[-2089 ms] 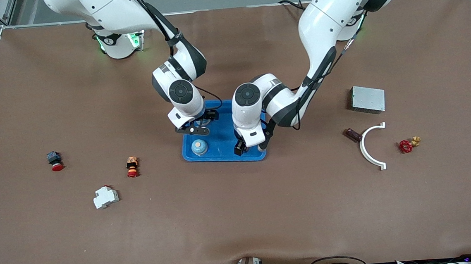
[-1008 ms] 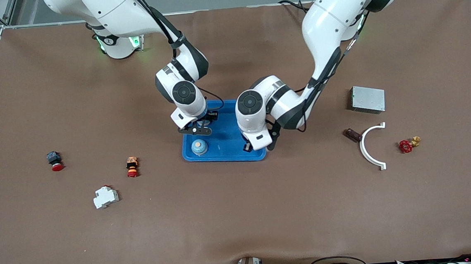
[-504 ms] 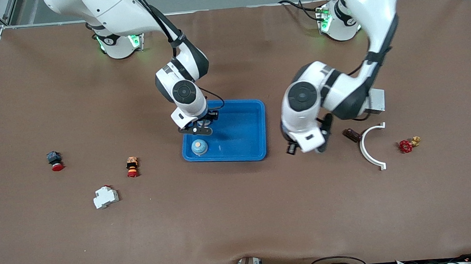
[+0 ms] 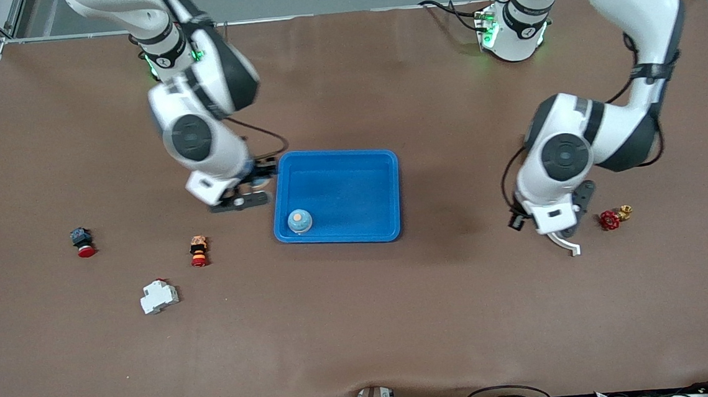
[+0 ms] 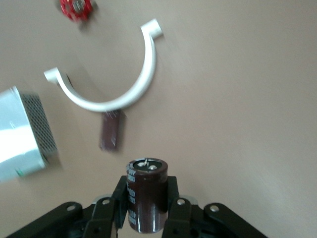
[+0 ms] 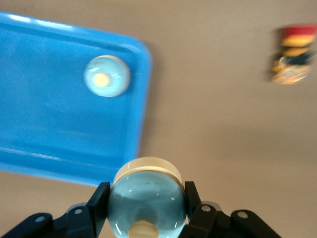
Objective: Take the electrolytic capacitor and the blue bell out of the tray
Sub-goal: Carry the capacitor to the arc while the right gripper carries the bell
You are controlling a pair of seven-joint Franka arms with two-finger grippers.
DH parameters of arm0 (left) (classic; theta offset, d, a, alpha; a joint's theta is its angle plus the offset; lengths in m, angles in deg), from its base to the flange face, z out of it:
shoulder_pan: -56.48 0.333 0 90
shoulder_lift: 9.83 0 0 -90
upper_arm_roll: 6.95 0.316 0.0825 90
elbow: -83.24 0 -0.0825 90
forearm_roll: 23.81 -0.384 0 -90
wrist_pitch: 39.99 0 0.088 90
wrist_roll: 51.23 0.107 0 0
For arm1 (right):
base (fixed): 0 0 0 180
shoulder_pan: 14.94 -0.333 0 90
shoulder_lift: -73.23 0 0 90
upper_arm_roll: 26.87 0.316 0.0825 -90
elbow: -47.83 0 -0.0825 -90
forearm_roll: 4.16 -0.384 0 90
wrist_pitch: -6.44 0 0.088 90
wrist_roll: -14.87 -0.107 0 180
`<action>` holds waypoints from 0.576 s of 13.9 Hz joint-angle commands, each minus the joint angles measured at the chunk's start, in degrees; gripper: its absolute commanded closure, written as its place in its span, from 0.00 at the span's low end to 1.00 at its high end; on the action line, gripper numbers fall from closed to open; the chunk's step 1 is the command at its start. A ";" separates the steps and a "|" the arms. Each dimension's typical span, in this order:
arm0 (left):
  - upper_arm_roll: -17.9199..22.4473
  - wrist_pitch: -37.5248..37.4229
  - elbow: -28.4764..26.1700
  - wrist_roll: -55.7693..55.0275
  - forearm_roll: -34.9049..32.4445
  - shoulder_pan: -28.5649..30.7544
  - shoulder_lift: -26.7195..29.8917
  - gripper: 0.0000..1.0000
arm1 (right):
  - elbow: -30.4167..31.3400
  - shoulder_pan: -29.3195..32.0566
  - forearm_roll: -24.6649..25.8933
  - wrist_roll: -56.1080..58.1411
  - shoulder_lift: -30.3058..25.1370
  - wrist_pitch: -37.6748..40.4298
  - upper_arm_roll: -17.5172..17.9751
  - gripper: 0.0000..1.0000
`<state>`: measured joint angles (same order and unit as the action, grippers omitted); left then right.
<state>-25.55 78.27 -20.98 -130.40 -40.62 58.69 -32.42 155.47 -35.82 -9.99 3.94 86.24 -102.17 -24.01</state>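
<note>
Carrying loads clear of the tray (image 4: 336, 197) for set-down: left gripper (image 5: 147, 215) clamps the capacitor (image 5: 146, 193); right gripper (image 6: 147, 213) clamps a blue bell (image 6: 146, 202).

No legible text or labels anywhere

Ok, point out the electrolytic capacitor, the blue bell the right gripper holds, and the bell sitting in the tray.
electrolytic capacitor (image 5: 147, 196), left wrist view, on its dark brown side wall.
held blue bell (image 6: 147, 203), right wrist view, on its glossy dome.
bell in the tray (image 4: 299, 221), front view, on its dome top.
</note>
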 commanded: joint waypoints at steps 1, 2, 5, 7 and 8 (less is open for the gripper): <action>-0.65 1.35 -2.39 6.20 0.29 5.50 0.63 1.00 | -0.40 8.89 4.30 15.02 -1.76 2.70 0.92 0.84; -0.65 2.92 -2.48 7.61 0.11 7.44 -0.59 1.00 | -1.20 12.49 7.56 19.24 -1.32 3.14 1.01 0.84; -0.65 8.54 -5.54 15.33 -5.58 13.06 -2.80 1.00 | -2.43 20.15 14.33 30.77 -0.27 1.58 1.01 0.84; -0.56 15.12 -9.67 17.90 -9.63 15.53 -2.80 1.00 | -2.35 24.29 19.44 35.08 1.05 -1.93 1.01 0.84; -0.56 17.76 -11.17 18.26 -11.30 17.19 -2.72 1.00 | -2.35 26.57 19.63 38.15 2.27 -3.51 1.01 0.84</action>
<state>-25.42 91.36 -28.11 -113.45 -48.53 73.58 -36.57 154.54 -13.18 7.21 37.65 85.97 -103.82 -24.37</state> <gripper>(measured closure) 0.656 0.348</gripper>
